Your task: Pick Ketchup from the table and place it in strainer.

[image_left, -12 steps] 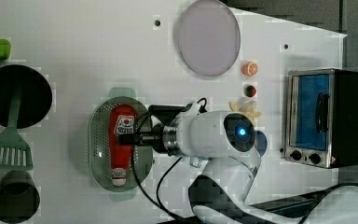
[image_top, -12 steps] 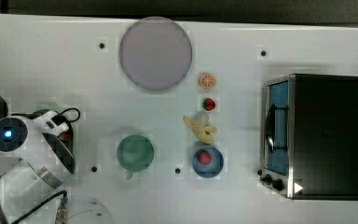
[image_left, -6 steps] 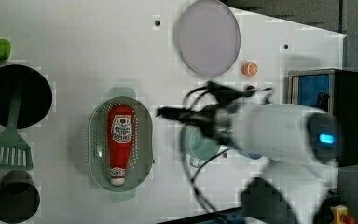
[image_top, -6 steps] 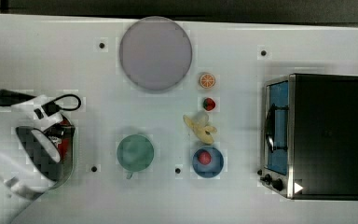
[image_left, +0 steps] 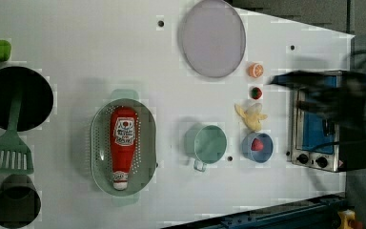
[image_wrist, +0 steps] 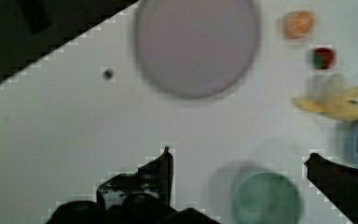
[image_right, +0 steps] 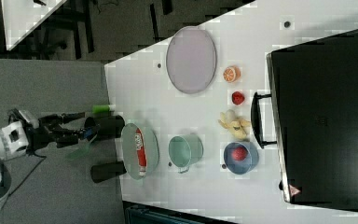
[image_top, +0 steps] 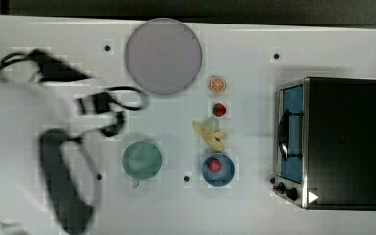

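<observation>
The red ketchup bottle [image_left: 123, 138] lies lengthwise inside the pale mint-green oval strainer [image_left: 97, 148], cap toward the table's near edge in the left view. The right view shows the same, with the ketchup [image_right: 141, 150] in the strainer [image_right: 152, 148]. My gripper [image_wrist: 237, 155] is open, its dark fingers [image_wrist: 165, 163] wide apart with nothing between them, above bare table near the teal cup [image_wrist: 265, 198]. In the left view my blurred arm [image_left: 333, 95] is over the oven, far from the strainer. My arm [image_top: 54, 147] blurs across the top view's left side.
A lilac-grey plate [image_left: 212, 38] lies at the back. A teal cup [image_left: 206, 144], a blue bowl [image_left: 257, 147] holding a red fruit, a banana [image_left: 252, 116], a strawberry and an orange slice stand mid-table. A toaster oven [image_top: 333, 142] is on the top view's right; a black pan [image_left: 9, 98], spatula and dark cup are on the left view's left.
My arm has drawn away from the strainer, sweeping to the left view's right over the oven. The ketchup stays lying in the strainer. The fingers remain apart.
</observation>
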You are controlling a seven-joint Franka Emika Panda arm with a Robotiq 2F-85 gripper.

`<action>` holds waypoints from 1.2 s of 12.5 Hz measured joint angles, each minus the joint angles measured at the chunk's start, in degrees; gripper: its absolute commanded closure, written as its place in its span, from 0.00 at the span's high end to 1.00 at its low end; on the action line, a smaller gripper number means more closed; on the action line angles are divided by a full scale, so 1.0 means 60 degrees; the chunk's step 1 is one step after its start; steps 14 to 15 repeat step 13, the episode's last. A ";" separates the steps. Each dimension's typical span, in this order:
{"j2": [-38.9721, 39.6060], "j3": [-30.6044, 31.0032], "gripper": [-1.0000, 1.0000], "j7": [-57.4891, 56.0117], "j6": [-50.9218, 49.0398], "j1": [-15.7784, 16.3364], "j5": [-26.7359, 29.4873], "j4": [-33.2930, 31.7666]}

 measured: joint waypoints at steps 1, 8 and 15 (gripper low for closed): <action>-0.0154 -0.0532 1.00 0.0014 -0.0448 -0.0069 0.0110 0.0187; 0.0012 -0.2967 1.00 0.0014 -0.3067 -0.0825 0.0539 0.1100; 0.0155 -0.3063 1.00 0.0001 -0.3235 -0.0865 0.0554 0.1222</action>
